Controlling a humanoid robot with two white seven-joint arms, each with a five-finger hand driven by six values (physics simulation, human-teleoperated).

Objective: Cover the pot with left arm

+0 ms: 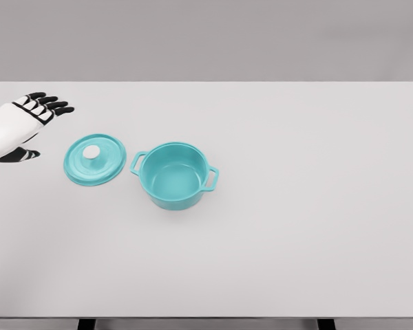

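Note:
A teal pot (174, 176) with two side handles stands open on the white table, left of the middle. Its teal lid (94, 159) with a white knob lies flat on the table just left of the pot, apart from it. My left hand (36, 127) hovers at the far left edge, up and to the left of the lid, with its black fingers (52, 104) spread and nothing in them. The thumb points down toward the table. A gap separates the hand from the lid.
The white table (296, 227) stretches wide to the right and front of the pot. Its far edge meets a grey wall, and its near edge runs along the bottom of the view.

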